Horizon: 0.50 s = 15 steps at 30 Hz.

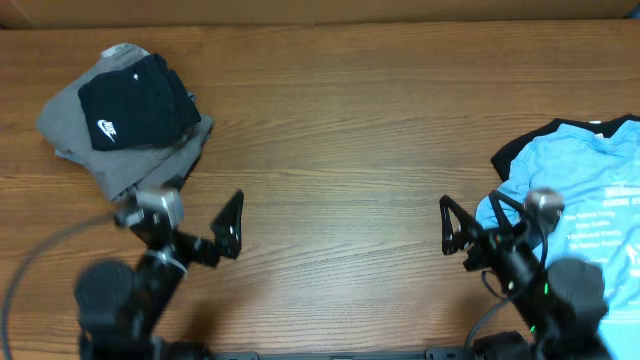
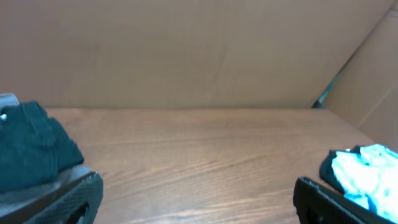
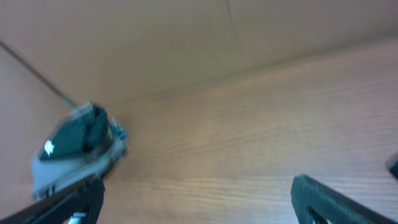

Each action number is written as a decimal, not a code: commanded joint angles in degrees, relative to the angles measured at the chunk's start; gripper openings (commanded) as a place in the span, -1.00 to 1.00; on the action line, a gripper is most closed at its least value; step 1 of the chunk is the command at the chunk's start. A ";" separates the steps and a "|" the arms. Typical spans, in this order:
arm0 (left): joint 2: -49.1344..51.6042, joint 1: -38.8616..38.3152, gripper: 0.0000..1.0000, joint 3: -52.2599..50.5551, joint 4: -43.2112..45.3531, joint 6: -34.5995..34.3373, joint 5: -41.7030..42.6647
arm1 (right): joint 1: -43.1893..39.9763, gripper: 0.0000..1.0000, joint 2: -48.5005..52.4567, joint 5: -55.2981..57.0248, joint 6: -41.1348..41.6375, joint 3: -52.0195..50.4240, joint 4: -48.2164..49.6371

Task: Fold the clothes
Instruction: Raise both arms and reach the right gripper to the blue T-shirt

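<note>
Overhead view of a wooden desk (image 1: 340,130) with a robot arm at each lower corner. At the far left, near the back edge, sits a small stack of clothes: a grey garment (image 1: 75,125) lies underneath, and a black Nike piece (image 1: 135,100) rests on top of it with its white logo facing up.

In front of the stack and slightly to its right, the left claw (image 1: 238,225) hovers over bare wood, apart from the clothes. Its jaws are spread wide and hold nothing. In the left wrist view its two dark fingers (image 2: 62,199) sit at opposite lower corners, with open desk and a brown cardboard wall (image 2: 186,50) between and beyond them.

The middle of the desk shows only wood grain.

Further right, the right claw (image 1: 444,226) mirrors the left one, its jaws also wide and holding nothing. It hangs just beside the clothes on that side.

At the right edge, a light blue T-shirt (image 1: 590,190) with white lettering lies crumpled and unfolded on the desk. A black garment (image 1: 515,155) shows from beneath its upper left side
</note>
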 commanded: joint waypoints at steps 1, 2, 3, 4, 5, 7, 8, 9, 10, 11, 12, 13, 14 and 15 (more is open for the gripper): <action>11.28 -0.35 1.00 13.09 -6.32 -0.13 0.37 | -0.11 1.00 11.41 -0.33 -1.29 10.64 -5.90; 15.34 -0.35 1.00 17.79 -10.03 0.09 0.37 | -0.13 1.00 15.67 -0.31 -1.46 14.47 -9.35; 18.64 -0.35 1.00 21.68 -13.29 0.28 0.39 | -0.13 1.00 19.45 -0.33 -1.46 17.79 -12.50; 21.90 -0.35 1.00 25.59 -16.70 0.61 0.39 | -0.13 1.00 23.30 -0.33 -1.46 21.22 -15.87; 25.00 -0.35 1.00 29.27 -20.06 1.36 0.39 | -0.13 1.00 27.17 -0.33 -1.46 24.61 -19.23; 30.73 -0.37 1.00 36.06 -26.38 2.71 0.39 | -0.13 1.00 35.41 -0.37 -1.44 31.95 -26.38; 33.75 -0.39 1.00 39.45 -29.62 3.26 0.37 | -0.13 1.00 39.45 -0.33 -1.46 35.82 -30.25; 36.00 -0.39 1.00 41.83 -31.95 3.58 0.39 | -0.13 1.00 42.23 -0.33 -1.46 38.38 -32.76; 37.90 -0.39 1.00 43.76 -34.01 3.93 0.44 | -0.13 1.00 45.31 -0.33 -1.44 41.03 -35.08; 39.50 -0.39 1.00 45.24 -35.67 4.44 0.46 | -0.13 1.00 48.54 -0.33 -1.49 43.54 -36.83; 40.98 -0.39 1.00 46.45 -37.18 5.42 0.63 | -0.13 1.00 50.99 -0.28 -1.53 45.09 -37.66; 41.92 -0.39 1.00 46.95 -38.07 6.14 0.94 | -0.13 1.00 53.07 -0.28 -1.70 46.16 -38.05; 42.62 -0.39 1.00 47.01 -38.49 6.40 1.29 | -0.13 1.00 55.19 -0.24 -2.58 46.64 -38.03; 43.17 -0.39 1.00 47.01 -38.91 6.49 1.81 | -0.15 1.00 56.61 0.20 -2.97 46.66 -37.62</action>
